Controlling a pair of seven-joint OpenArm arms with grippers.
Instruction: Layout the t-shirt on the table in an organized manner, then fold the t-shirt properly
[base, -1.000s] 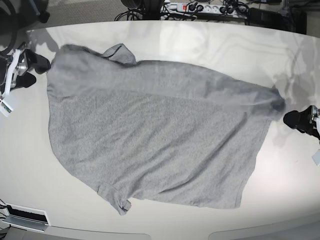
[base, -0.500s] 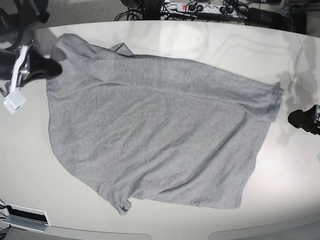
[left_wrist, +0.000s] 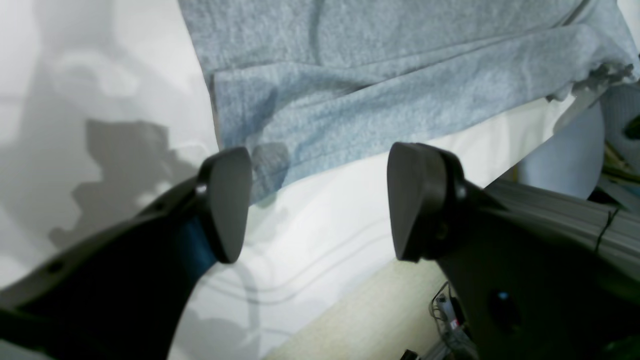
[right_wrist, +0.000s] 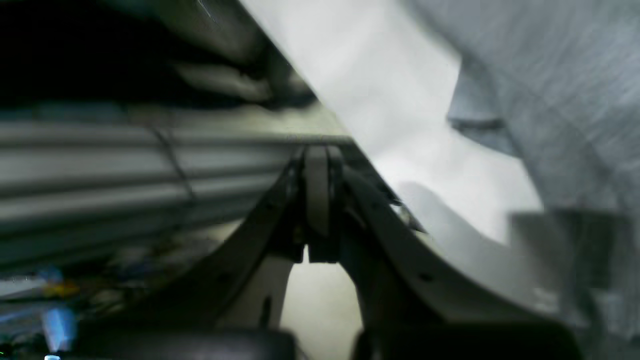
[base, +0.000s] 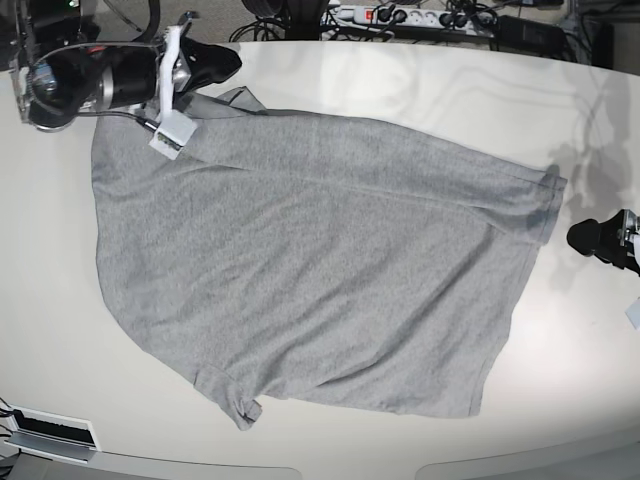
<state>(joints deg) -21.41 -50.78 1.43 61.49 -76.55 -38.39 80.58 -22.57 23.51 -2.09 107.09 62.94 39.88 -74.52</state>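
Base view: the right claw (base: 215, 62) has swung from the shirt's (base: 310, 270) left edge to its far corner; the shirt now lies spread, plain side up, on the worktop (base: 400, 90).

Left wrist: the left claw (left_wrist: 320, 200) stands released, high above and to the side of the hem.

Right wrist: the pads (right_wrist: 317, 190) are clenched on nothing. Layout looks nearly done; folding has not begun.

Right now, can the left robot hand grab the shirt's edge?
Not yet. The left gripper is open, but the t-shirt hem lies well below and to the side on the table, nothing between them.
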